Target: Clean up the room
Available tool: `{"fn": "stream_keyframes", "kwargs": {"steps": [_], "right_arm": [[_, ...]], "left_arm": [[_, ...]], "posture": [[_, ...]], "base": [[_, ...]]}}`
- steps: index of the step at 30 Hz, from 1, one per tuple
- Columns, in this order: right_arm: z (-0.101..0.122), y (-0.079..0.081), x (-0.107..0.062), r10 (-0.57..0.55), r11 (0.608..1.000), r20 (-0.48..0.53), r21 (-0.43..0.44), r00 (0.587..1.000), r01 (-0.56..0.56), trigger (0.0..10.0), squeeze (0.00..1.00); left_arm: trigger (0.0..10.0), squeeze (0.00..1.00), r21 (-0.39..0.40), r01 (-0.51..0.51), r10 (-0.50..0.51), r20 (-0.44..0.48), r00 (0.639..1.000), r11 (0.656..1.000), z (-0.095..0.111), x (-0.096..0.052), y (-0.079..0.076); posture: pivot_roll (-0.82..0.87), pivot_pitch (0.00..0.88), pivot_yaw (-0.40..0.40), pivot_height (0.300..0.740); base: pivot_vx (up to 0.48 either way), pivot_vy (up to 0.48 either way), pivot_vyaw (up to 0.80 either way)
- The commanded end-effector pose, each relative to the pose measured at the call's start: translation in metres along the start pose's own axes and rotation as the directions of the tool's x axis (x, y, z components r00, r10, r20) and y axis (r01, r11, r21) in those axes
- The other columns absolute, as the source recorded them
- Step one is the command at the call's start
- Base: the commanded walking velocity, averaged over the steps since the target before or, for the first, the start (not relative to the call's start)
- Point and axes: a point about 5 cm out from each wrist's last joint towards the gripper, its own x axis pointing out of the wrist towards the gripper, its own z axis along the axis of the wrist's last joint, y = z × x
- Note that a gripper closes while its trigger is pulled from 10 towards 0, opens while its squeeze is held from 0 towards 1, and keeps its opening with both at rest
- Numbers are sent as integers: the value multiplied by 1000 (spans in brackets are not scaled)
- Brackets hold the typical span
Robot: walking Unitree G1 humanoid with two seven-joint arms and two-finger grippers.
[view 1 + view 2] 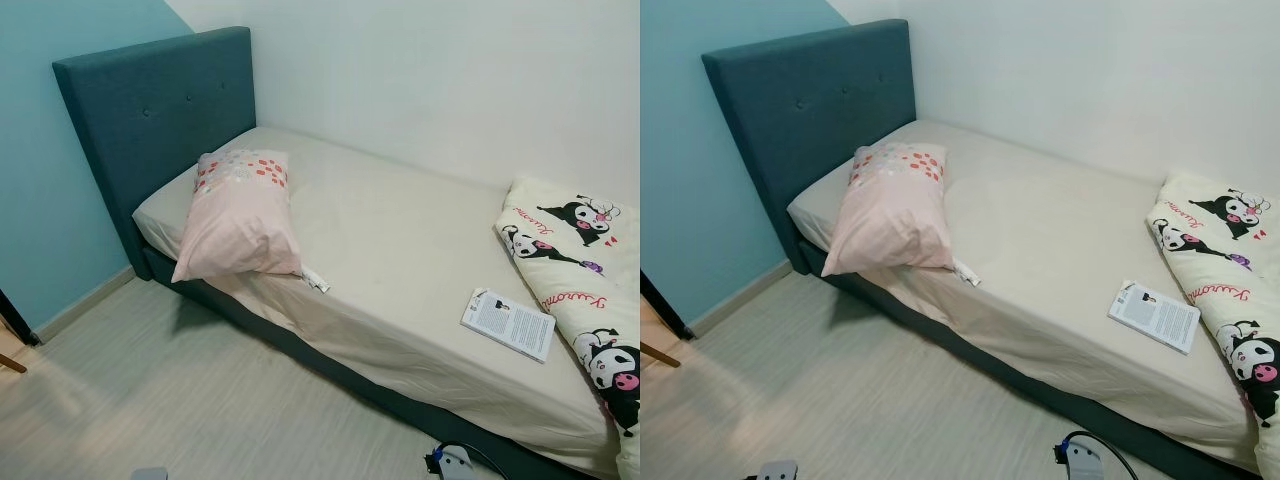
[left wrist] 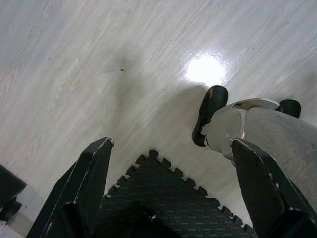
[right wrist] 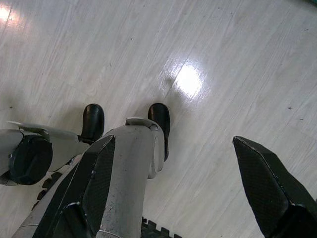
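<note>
A bed (image 1: 400, 250) with a beige sheet and a teal headboard (image 1: 155, 110) stands against the white wall. A pink pillow (image 1: 240, 218) lies near the head, hanging over the near edge. A white book (image 1: 508, 323) rests on the sheet toward the foot, beside a folded cartoon-print blanket (image 1: 580, 260). Both arms hang down by my legs. My left gripper (image 2: 171, 191) is open above the floor and a black foam mat (image 2: 163, 198). My right gripper (image 3: 178, 193) is open too, over the pale floor beside my leg (image 3: 124, 188).
A small white tag or wrapper (image 1: 318, 282) lies on the sheet by the pillow. Pale wood floor (image 1: 180, 400) stretches in front of the bed. A dark furniture leg (image 1: 15, 320) stands at the far left by the blue wall. My black feet (image 3: 159, 119) are on the floor.
</note>
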Motion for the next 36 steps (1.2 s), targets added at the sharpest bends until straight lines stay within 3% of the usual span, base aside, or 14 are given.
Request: {"fn": "stream_keyframes", "kwargs": {"steps": [1,4,12,17,19,36], "right_arm": [[30,3,2,-168,979,107,-96,980,179,10000,0],[26,7,3,-147,980,100,-124,984,159,10000,0],[29,12,3,-149,974,140,-151,979,170,10000,0],[27,18,4,-98,991,134,-81,986,110,10000,0],[28,20,4,-72,996,139,-35,988,77,10000,0],[30,23,5,-46,999,137,19,989,44,10000,0]], "left_arm": [[10000,0,116,-65,33,263,964,991,57,0,-18],[10000,0,110,-47,19,238,971,993,48,0,-18],[10000,0,59,-8,-6,237,972,998,50,0,-19],[10000,0,66,43,-58,236,970,997,52,0,-27],[10000,0,34,69,-76,240,968,997,56,0,-30],[10000,0,-2,114,-110,222,969,994,53,0,-39]], "posture": [[7,32,-32,740],[11,31,-44,740],[22,20,-35,740],[27,26,-37,740],[24,39,-42,740],[18,55,-37,740]], "base": [[0,0,0],[0,0,0],[0,0,0],[0,0,0],[0,0,0],[0,0,0]]}}
